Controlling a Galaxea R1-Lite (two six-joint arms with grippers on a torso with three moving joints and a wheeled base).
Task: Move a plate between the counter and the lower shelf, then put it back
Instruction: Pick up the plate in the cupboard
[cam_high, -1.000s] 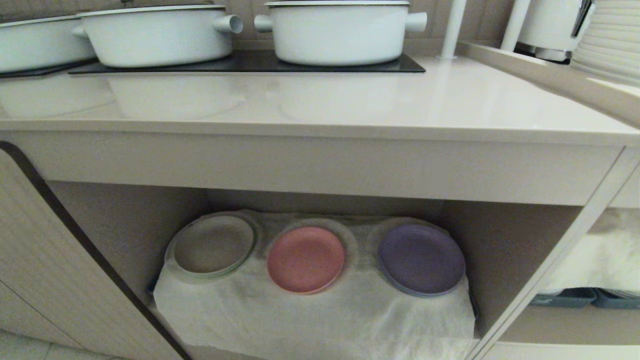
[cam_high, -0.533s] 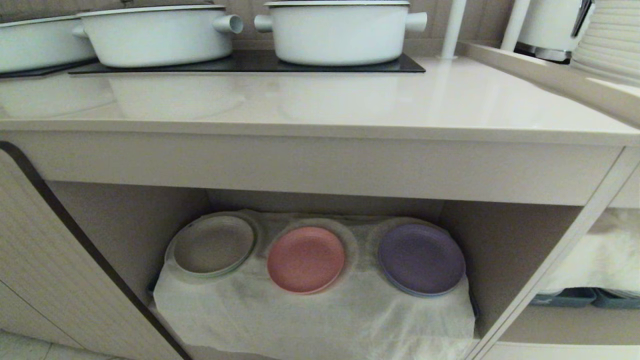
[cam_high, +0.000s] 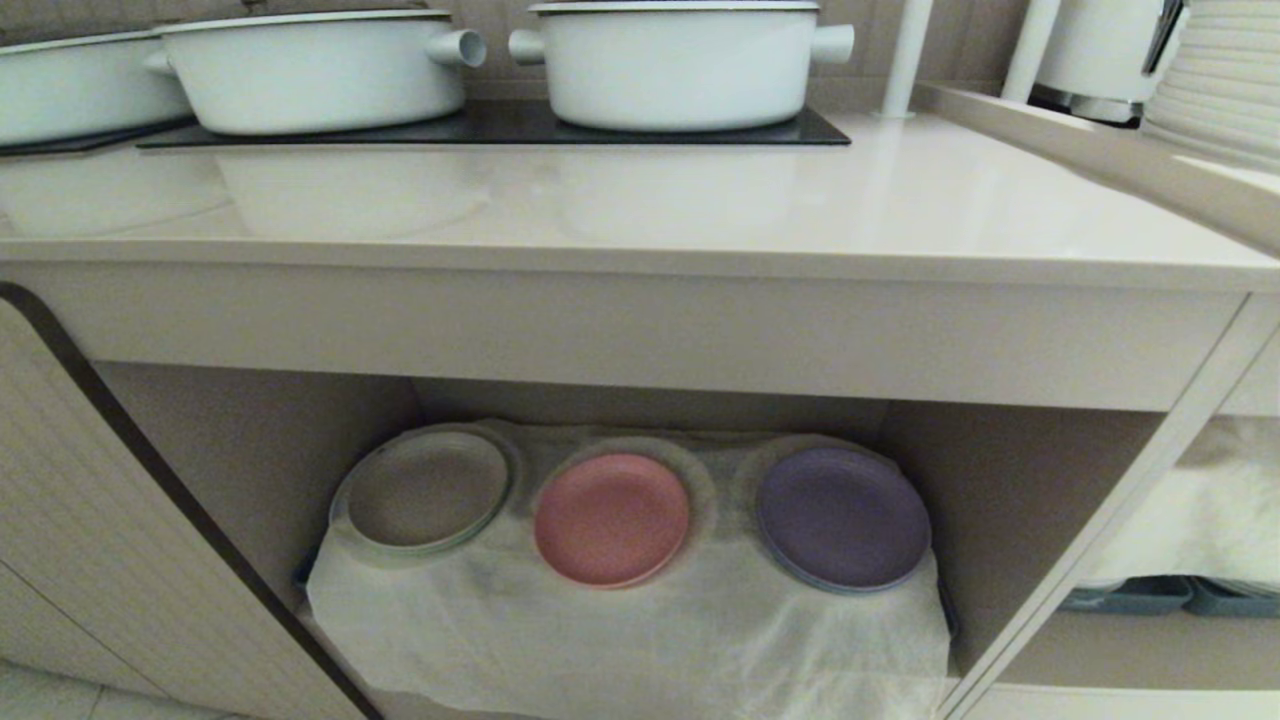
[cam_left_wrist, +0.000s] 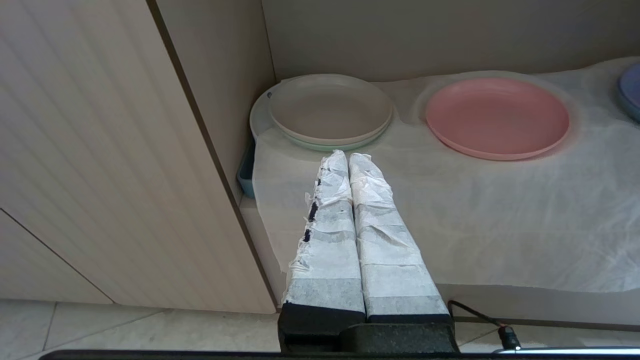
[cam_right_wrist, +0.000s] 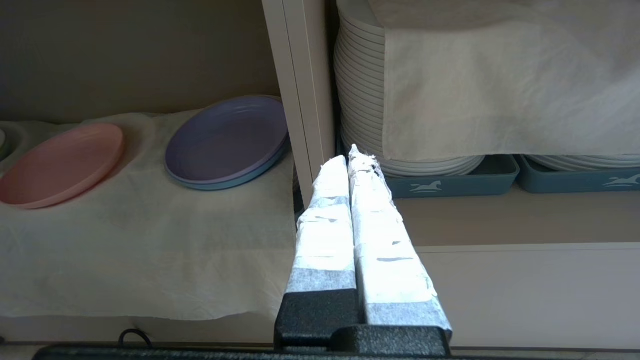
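Plates in three spots on one shelf, nothing shifted over the past second: the task reads as not yet begun. Counter (cam_high: 640, 210): glossy beige top, bare at the front, two white pots (cam_high: 680, 60) on the hob at the back. Lower shelf (cam_high: 250, 450): cubby under the counter, floor draped in white cloth (cam_high: 620, 630). Plate (cam_high: 611, 519): pink, flat on the cloth, middle of the row, untouched. Beige plate (cam_high: 425, 492) to its left, purple plate (cam_high: 842, 517) to its right, both just beside it and likely to crowd a grasp; the counter's thick front edge overhangs the way in. Neighbouring cubby: stacked white plates (cam_right_wrist: 370, 125) in blue trays. Left gripper (cam_left_wrist: 348, 159): outside the shelf front near the beige plate, taped fingers pressed together, empty. Right gripper (cam_right_wrist: 352, 156): before the cubby divider, fingers likewise together, empty.
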